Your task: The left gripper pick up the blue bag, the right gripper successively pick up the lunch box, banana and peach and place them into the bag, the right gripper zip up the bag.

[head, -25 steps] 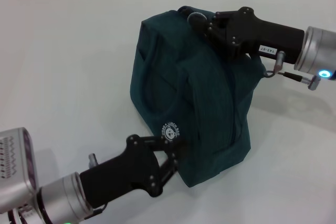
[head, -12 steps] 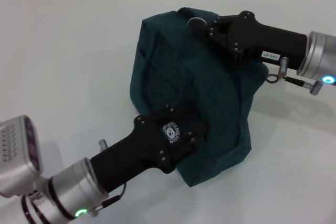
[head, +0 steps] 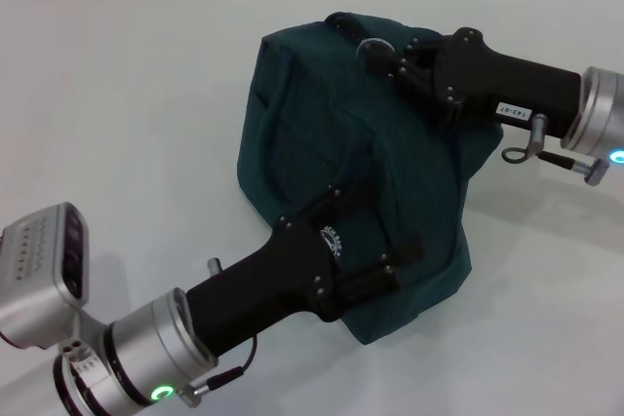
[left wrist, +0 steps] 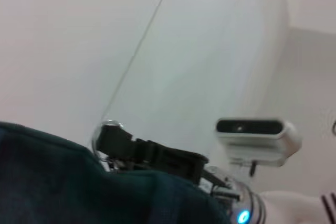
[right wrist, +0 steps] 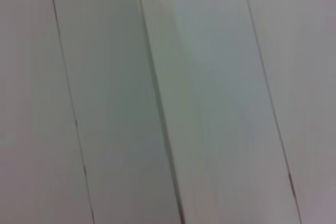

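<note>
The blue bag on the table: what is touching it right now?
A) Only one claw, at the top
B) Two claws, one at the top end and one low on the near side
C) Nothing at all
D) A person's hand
B: the right gripper sits at the top of the blue bag, and the left gripper presses against its lower near side.

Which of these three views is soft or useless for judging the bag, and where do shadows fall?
Head view: sharp, even light, soft shadow right of the blue bag on the table. Left wrist view: blurred, bag fabric close and out of focus, right gripper beyond. Right wrist view: only pale wall panels, no bag.
</note>
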Tool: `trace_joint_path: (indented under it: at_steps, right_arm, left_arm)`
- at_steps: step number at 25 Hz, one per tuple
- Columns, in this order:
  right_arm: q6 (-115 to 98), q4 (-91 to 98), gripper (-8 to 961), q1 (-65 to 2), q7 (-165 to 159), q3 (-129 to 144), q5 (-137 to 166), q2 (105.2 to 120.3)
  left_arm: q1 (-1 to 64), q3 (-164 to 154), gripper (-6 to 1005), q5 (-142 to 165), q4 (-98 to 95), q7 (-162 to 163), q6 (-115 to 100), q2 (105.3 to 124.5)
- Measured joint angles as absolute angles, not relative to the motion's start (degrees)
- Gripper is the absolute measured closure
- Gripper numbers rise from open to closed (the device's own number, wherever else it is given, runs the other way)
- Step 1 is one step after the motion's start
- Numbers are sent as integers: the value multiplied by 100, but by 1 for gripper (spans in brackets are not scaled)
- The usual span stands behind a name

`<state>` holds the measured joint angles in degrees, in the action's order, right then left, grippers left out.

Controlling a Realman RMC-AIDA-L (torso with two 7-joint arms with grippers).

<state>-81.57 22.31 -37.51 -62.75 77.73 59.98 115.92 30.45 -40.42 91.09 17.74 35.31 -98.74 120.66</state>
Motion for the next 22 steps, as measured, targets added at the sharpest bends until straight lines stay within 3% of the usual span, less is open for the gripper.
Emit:
trace_joint_path:
  at_steps: [4, 22]
  right_arm:
    - [-8215, 2247, 936, -3759, -6275, 7789, 5997, 11610]
    - [-8428, 2234, 936, -3652, -6279, 7761, 5994, 11612]
  left_arm:
    - [3045, -3955, 104, 9137, 1823, 3601, -9789, 12078]
    - [3074, -3266, 199, 9342, 2098, 3110, -9040, 12075]
